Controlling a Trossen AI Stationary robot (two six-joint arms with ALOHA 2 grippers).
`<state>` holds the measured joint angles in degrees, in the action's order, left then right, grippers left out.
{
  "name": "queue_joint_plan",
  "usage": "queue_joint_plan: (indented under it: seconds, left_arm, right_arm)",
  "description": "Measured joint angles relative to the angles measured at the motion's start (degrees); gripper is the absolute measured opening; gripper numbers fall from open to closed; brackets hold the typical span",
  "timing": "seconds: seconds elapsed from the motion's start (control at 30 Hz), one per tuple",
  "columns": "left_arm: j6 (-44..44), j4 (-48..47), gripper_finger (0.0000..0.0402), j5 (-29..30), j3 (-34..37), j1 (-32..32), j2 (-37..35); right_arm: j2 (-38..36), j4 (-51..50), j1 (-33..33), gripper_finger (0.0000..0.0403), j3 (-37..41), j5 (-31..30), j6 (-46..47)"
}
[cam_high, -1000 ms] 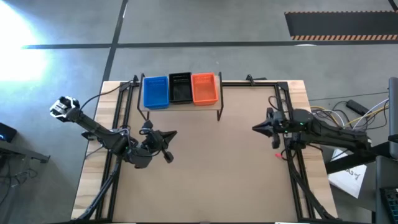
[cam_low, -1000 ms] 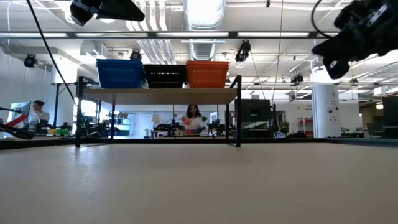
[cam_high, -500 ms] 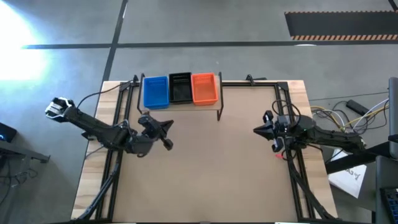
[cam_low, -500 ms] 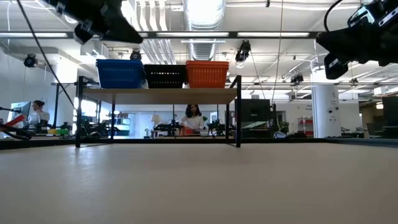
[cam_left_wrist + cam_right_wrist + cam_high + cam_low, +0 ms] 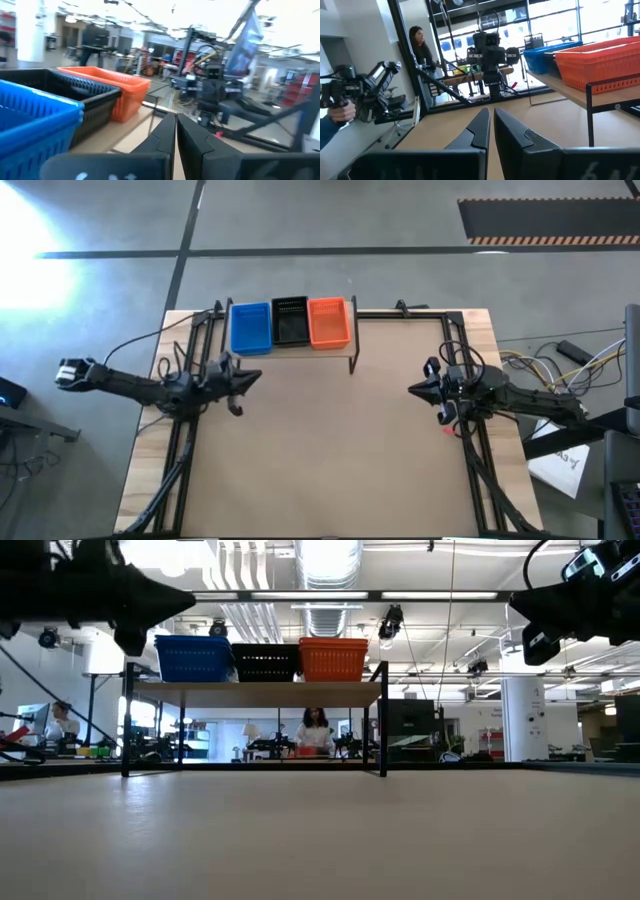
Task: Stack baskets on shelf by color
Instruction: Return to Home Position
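Observation:
On the shelf (image 5: 255, 693) at the table's far side, a blue basket (image 5: 250, 328), a black basket (image 5: 290, 321) and an orange basket (image 5: 329, 323) stand side by side on their bottoms. My left gripper (image 5: 252, 374) is shut and holds nothing. It hovers near the table's left edge, just in front of the shelf's blue end, and points toward the right edge. My right gripper (image 5: 412, 389) is also shut and holding nothing. It hovers near the right edge and points toward the left edge. The left wrist view shows the same baskets (image 5: 45, 107) beside the shut fingers (image 5: 172, 117).
Black metal frames (image 5: 190, 370) with cables run along both side edges of the table, under the arms. The brown tabletop (image 5: 330, 450) lies between the grippers. People sit and stand in the room beyond the table (image 5: 313, 730).
My left gripper has drawn back toward the table's left and far edges, sunk, and turned from slanting to nearly level. It ends close to the shelf's blue end. My right gripper has stayed at about the same height and tipped toward level, then kept still. The baskets have not moved.

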<state>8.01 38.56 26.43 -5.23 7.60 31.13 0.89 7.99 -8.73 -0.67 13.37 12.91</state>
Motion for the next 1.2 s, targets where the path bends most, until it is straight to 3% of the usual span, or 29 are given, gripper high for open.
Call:
queue_joint_plan:
  seconds: [0.13,0.3,0.5,0.67,0.9,1.2]
  left_arm:
    - [-0.35,-0.11,0.0,-3.94,4.52,-1.27,-5.55]
    - [-2.9,-7.28,0.0,-5.23,4.74,-1.27,-13.16]
    - [-6.9,-21.49,0.0,-9.68,4.76,-1.27,-21.96]
    - [-7.34,-31.24,0.0,-10.13,4.81,-1.28,-30.94]
    - [-10.23,-35.3,0.0,-10.55,4.87,-2.04,-28.0]
    - [-8.52,-35.43,0.0,-10.61,4.85,-2.04,-26.42]
  right_arm:
    - [0.02,-0.14,0.0,0.0018,0.02,0.0,0.02]
    - [0.0,-1.22,0.0,0.0018,0.02,0.0,-0.06]
    - [0.37,-4.87,0.0,0.0018,0.04,-0.61,-4.28]
    - [0.32,-5.37,-0.02,0.0018,0.04,-1.92,-5.45]
    - [0.13,-5.38,0.11,0.0018,0.07,-1.4,-12.21]
    - [0.62,-5.51,0.11,0.0018,0.07,-1.6,-12.02]
